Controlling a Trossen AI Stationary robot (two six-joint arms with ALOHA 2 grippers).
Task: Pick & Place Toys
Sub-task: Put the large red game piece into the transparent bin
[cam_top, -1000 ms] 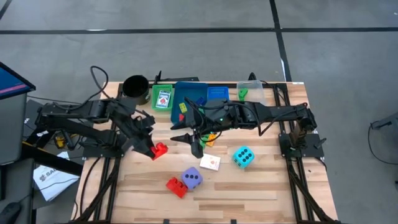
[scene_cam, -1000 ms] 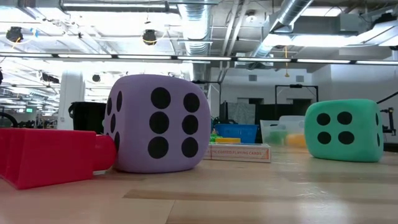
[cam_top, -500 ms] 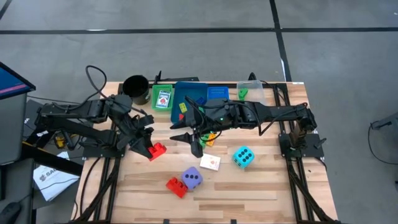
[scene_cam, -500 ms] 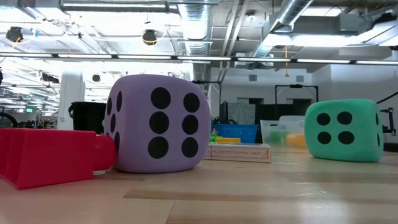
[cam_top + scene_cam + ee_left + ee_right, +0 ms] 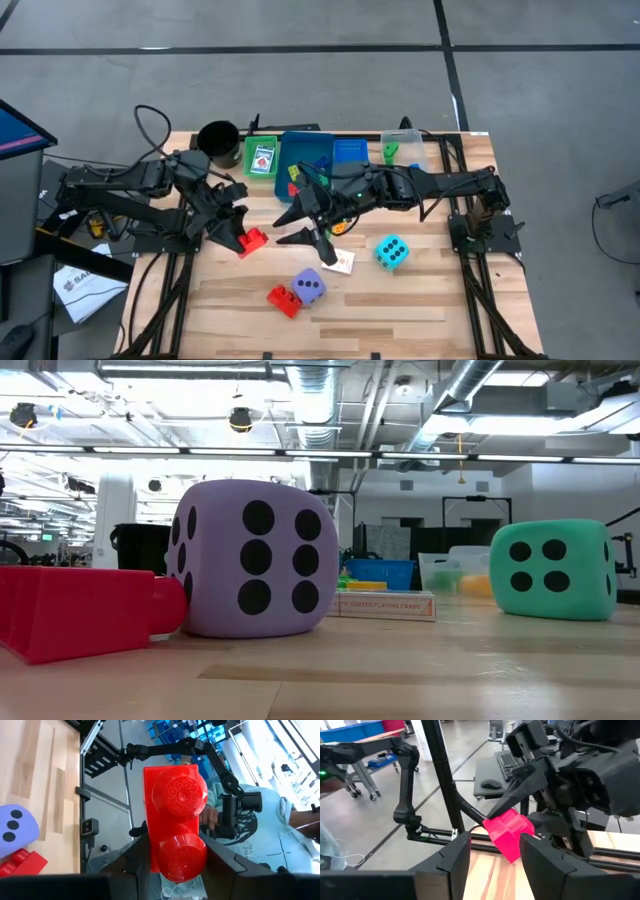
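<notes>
My left gripper (image 5: 248, 240) is shut on a red two-stud brick (image 5: 175, 815), held in the air over the table's left half. My right gripper (image 5: 303, 238) hovers open over the middle, nothing between its fingers (image 5: 455, 865), and faces that brick (image 5: 509, 834). On the wood near the front rest a purple dice (image 5: 309, 286), a second red brick (image 5: 283, 299) against it, a teal dice (image 5: 391, 251) and a white card (image 5: 338, 262). An orange brick (image 5: 340, 222) lies under my right arm. My left gripper pinches the red brick by its two opposite long sides (image 5: 148, 845), one finger (image 5: 137, 867) on each. The studded top faces back toward the wrist. The fingers slant slightly downward toward the table's right. The brick is lifted clear of the table.
Along the far edge stand a black cup (image 5: 217, 140), a green tray (image 5: 262, 157), two blue trays (image 5: 302, 165) with bricks and a clear tray (image 5: 402, 148). A person in a light shirt (image 5: 265, 835) sits beyond the table. Bare wood lies at the front left.
My right gripper has swung a little, and its fingertips have turned toward the near edge. My left gripper has tipped slightly upward with the red brick, which stays in the hold and clear of the table. Neither opening has changed.
</notes>
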